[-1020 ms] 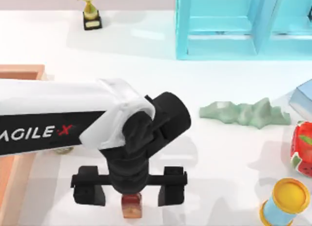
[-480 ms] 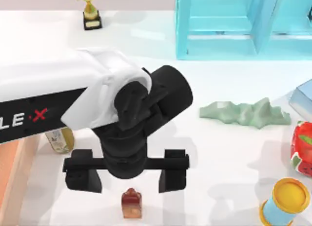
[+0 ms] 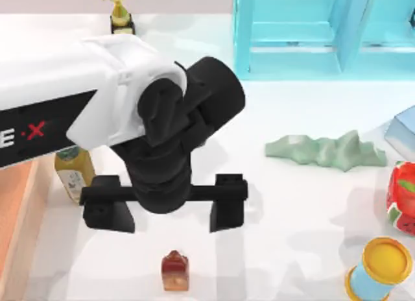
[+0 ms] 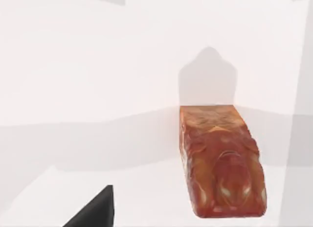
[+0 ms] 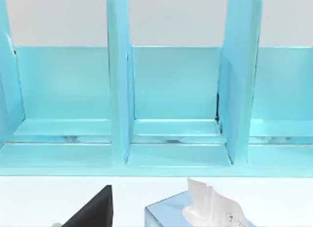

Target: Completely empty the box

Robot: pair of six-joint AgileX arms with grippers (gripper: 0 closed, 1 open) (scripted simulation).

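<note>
From above, the left arm reaches in from the left, and its left claw (image 3: 165,210) hangs released, fingers spread wide, over the white counter (image 3: 292,204). A small reddish-brown carton (image 3: 174,270) stands on the counter just below the claw, clear of both fingers. The box (image 3: 13,223) shows as an orange-tan strip at the left edge, with a yellowish bottle (image 3: 73,174) on the counter just beside its wall, partly under the arm. The left wrist view gives the carton (image 4: 222,163) close up, alone on the counter with one dark fingertip (image 4: 93,212) apart from it. The right wrist view faces the light blue shelf cabinet (image 5: 171,90) and a pale blue tissue box (image 5: 195,210); whether the right claw is released or clenched cannot be told.
</note>
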